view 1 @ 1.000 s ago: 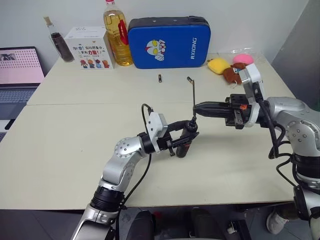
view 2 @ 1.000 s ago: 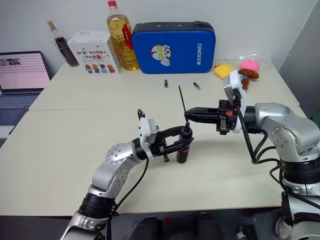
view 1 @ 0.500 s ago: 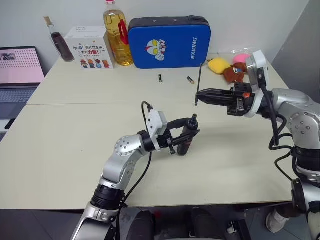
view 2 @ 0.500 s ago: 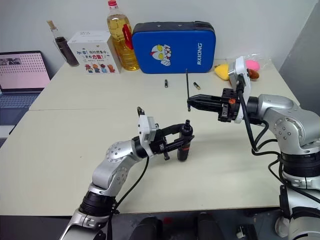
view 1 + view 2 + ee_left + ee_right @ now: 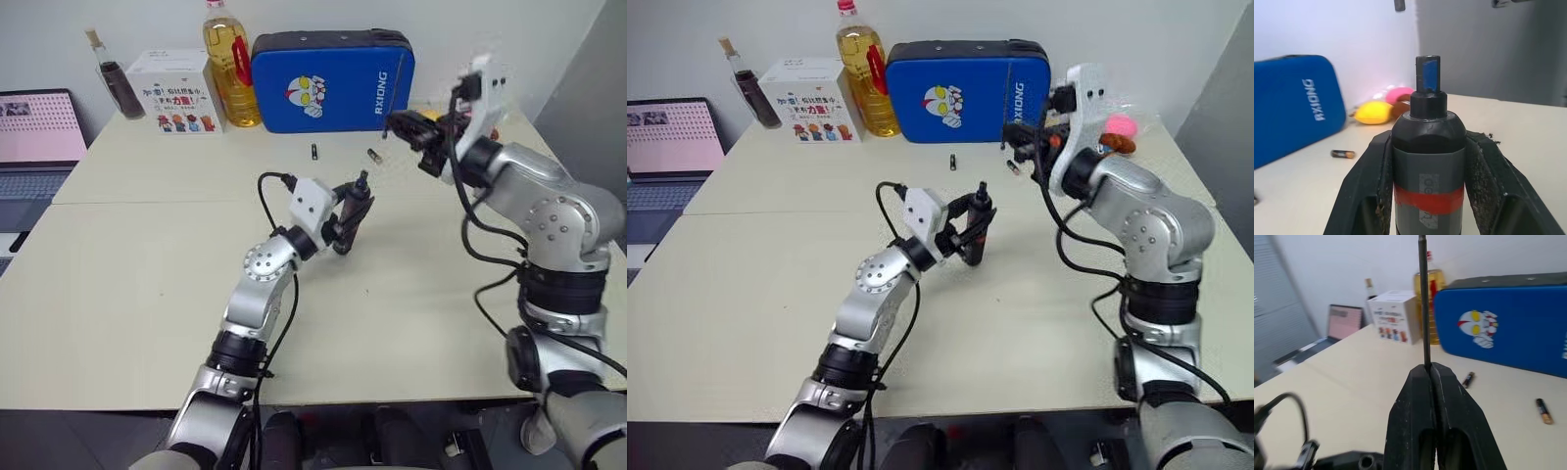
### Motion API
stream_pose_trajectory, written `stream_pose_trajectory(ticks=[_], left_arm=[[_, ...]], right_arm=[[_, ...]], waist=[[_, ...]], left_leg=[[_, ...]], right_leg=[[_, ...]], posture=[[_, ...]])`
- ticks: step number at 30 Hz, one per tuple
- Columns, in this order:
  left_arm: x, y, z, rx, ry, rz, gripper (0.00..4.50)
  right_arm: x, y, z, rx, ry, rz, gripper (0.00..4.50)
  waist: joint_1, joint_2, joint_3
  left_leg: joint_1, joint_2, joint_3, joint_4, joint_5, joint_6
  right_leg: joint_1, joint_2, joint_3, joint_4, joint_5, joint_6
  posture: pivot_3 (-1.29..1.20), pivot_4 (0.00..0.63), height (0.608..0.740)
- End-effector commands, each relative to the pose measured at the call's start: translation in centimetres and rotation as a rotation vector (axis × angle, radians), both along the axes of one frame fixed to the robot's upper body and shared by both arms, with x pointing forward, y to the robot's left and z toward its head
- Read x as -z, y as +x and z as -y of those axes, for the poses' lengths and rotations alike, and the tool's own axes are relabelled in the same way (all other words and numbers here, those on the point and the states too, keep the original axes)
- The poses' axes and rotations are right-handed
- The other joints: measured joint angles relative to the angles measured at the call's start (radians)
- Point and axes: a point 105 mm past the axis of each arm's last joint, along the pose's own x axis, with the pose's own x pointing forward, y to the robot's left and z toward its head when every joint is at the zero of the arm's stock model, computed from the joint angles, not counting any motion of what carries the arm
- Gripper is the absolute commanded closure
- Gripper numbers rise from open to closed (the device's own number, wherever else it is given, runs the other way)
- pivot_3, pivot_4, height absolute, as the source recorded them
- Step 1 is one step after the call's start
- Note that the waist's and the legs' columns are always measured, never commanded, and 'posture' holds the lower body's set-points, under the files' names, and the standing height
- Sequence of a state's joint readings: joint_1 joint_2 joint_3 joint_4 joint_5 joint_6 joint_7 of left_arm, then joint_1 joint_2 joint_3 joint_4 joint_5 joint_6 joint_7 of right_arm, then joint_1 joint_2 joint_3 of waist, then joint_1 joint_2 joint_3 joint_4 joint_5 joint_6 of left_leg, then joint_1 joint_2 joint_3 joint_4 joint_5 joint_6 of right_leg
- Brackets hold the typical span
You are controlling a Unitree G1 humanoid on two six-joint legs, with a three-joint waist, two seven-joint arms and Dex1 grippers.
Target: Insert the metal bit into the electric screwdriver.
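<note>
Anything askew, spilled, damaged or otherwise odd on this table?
Two small batteries lie loose on the table before the blue case; nothing is spilled or broken. The left gripper clamps the electric screwdriver; the right gripper pinches the metal bit, apart from it.

Electric screwdriver [image 5: 355,208] in left end effector [image 5: 349,211]

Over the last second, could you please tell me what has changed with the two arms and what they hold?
The right gripper, shut on the metal bit, lifted the bit away from the screwdriver's nose, toward the blue case. The left gripper raised and tilted the electric screwdriver. Both grips, the two batteries and the other table items stayed as they were.
</note>
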State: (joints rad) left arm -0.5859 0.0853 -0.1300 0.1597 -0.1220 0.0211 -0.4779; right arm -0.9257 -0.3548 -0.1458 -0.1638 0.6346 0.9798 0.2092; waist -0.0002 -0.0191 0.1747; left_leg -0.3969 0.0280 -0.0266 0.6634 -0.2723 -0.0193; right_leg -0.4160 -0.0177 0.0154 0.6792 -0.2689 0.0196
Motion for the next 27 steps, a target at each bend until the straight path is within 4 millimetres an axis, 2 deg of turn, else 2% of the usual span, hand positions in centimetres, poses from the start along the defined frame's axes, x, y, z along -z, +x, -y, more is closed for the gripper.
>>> stream_pose_trajectory(ticks=[1,7,15,20,27], left_arm=[[-2.6,1.4,0.1,-0.116,-0.054,0.095,2.82],[-2.7,2.9,1.0,-0.210,-0.041,0.120,2.82],[-2.8,3.0,3.4,-0.200,-0.138,0.060,2.82],[-3.2,2.8,4.8,-0.184,-0.145,0.071,2.82],[-2.3,2.7,5.0,-0.186,-0.136,0.045,2.82]], right_arm=[[-1.7,0.0,0.0,0.143,0.004,0.056,4.47],[-2.1,0.2,-0.3,0.232,0.016,0.050,4.47],[-2.5,0.1,-1.3,0.256,0.075,0.042,4.47],[-1.7,0.5,-1.5,0.284,0.091,0.022,4.47],[-0.4,0.8,-1.4,0.317,0.096,-0.015,4.47]], waist=[[0.000,0.000,0.000],[0.000,0.000,0.000],[-0.002,0.000,0.000],[-0.002,0.000,0.000],[-0.004,0.000,0.000]], left_leg=[[-0.004,-0.001,0.001,0.001,0.000,0.000],[-0.005,-0.002,0.003,0.001,0.000,0.000],[-0.004,-0.002,0.003,0.000,0.000,0.000],[-0.005,-0.002,0.003,0.001,0.000,0.000],[-0.004,-0.002,0.003,0.000,0.000,0.000]], right_leg=[[-0.005,-0.001,0.001,0.001,0.000,0.000],[-0.006,-0.002,-0.001,0.001,0.000,0.001],[-0.006,-0.001,-0.001,0.001,0.000,0.001],[-0.006,-0.001,-0.001,0.001,0.000,0.001],[-0.006,0.000,-0.001,0.001,0.000,0.001]], posture=[[0.00,0.150,0.740],[0.00,0.150,0.740],[0.00,0.150,0.740],[0.00,0.150,0.740],[0.00,0.150,0.740]])
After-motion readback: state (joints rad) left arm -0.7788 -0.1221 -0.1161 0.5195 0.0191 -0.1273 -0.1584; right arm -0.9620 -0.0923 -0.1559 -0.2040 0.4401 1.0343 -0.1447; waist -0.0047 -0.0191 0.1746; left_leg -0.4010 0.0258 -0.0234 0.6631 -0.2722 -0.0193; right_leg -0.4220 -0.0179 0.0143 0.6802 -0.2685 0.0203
